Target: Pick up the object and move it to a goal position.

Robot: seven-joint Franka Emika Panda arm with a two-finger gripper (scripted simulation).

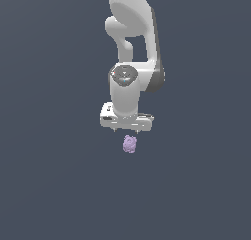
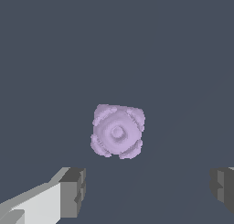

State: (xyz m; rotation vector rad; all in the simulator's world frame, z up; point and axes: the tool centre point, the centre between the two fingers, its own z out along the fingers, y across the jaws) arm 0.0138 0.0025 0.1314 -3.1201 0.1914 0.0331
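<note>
Gripper [image 1: 128, 130] hangs above the object [image 1: 130, 144], jaws spread wide, holding nothing. Object sits on the dark surface [image 1: 49, 185] just below the fingertips [image 2: 73, 191], roughly centred between them, no contact. Wrist view: lilac blob [image 2: 118, 131] is near-round and knobbly, concentric dimple facing the camera; no clear long axis.

The arm [image 1: 128, 87] looks like smooth, glossy white plastic with a bright highlight. The object [image 2: 118, 131] is matt lilac, knobbly and rough-edged, possibly rubbery. The fingertips [image 2: 73, 192] appear matt grey and ribbed.
</note>
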